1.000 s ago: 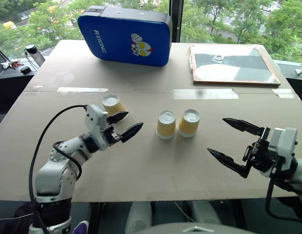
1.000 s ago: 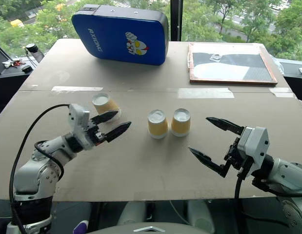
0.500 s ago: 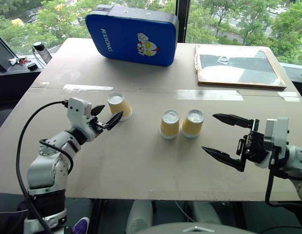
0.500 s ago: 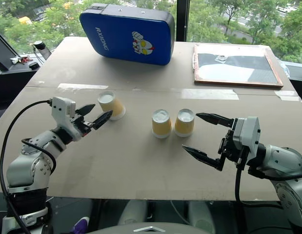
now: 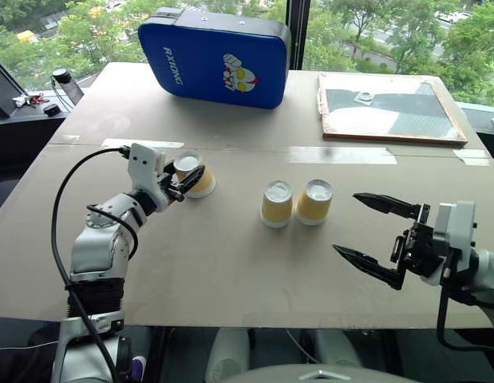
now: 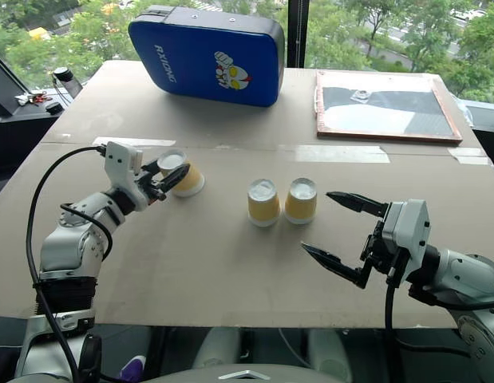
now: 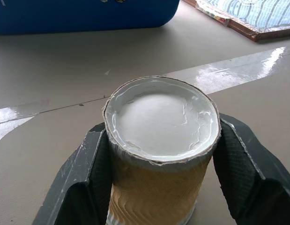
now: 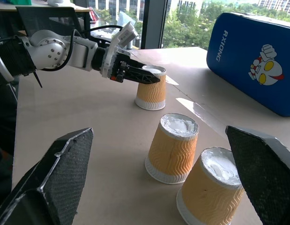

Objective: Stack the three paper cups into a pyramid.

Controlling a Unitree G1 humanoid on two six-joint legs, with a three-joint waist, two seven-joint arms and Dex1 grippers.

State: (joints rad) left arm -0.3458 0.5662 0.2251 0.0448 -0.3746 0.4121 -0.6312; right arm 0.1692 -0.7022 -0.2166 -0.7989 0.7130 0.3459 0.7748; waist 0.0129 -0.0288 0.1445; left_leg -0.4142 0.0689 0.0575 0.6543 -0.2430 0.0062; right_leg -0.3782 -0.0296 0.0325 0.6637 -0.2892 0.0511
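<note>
Ribbed cup [image 7: 159, 154] — jaws pinching it, seemingly upended

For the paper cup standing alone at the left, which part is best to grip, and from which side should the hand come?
Grip the lone cup high on its ribbed wall, just under the upturned base, coming level from the side. It stands upside down and narrows upward, so the left hand has its fingers on opposite sides there.

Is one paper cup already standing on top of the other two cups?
No: the two middle cups stand side by side with nothing on top, and the third cup is apart on the table.
</note>
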